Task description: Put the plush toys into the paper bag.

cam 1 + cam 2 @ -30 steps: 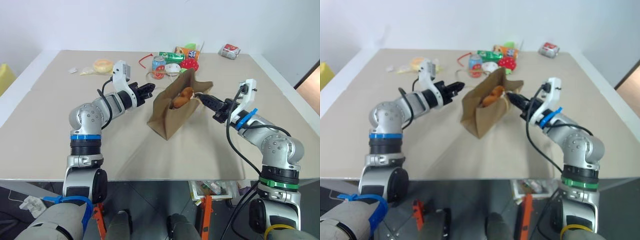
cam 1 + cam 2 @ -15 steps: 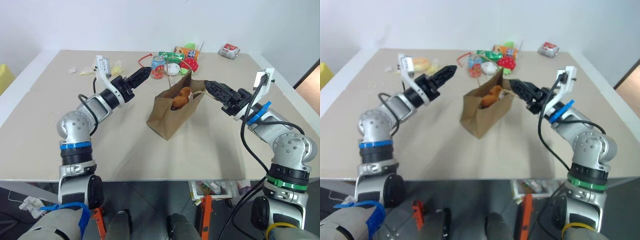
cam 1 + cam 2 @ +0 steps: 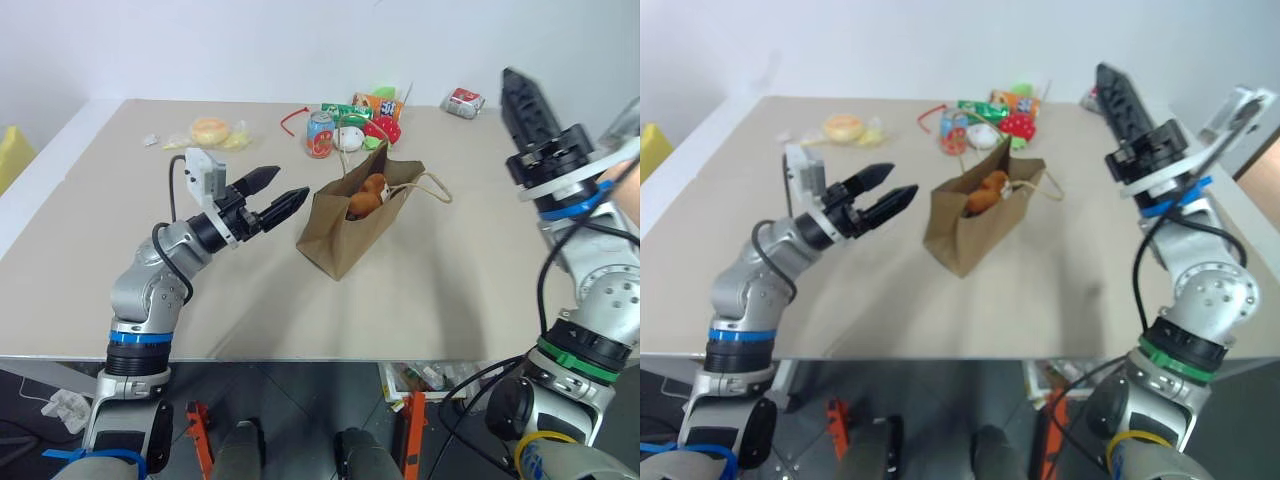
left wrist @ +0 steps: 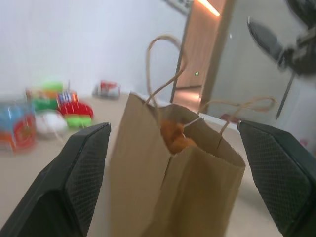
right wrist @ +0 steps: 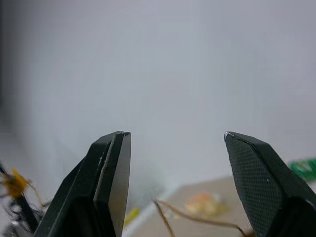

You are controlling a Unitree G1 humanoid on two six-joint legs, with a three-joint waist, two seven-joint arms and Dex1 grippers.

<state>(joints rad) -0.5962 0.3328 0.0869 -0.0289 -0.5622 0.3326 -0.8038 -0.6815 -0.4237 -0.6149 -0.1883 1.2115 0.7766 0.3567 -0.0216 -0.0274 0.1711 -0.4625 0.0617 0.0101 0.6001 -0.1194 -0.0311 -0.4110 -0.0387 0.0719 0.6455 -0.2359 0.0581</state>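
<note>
Two grippers stand with their fingers spread and nothing between them. The left gripper (image 3: 272,195) hovers over the table (image 3: 90,250) just beside the paper bag (image 3: 345,230), its black fingers pointing at the bag's side without touching it. The right gripper (image 3: 520,100) is raised high above the table's right part, well apart from the bag, fingers aimed up and away. The bag stands upright near the table's middle, mouth open, its two cord handles (image 3: 432,186) loose at the rim. The fuzzy orange-brown plush toy (image 3: 368,192) sits inside, showing at the mouth. I cannot tell whether the white-and-yellow toy is in the bag. Behind the bag lies a cluster of things: a drink can (image 3: 318,134), a small white round toy (image 3: 347,138) and a red strawberry-like toy (image 3: 384,129).
</note>
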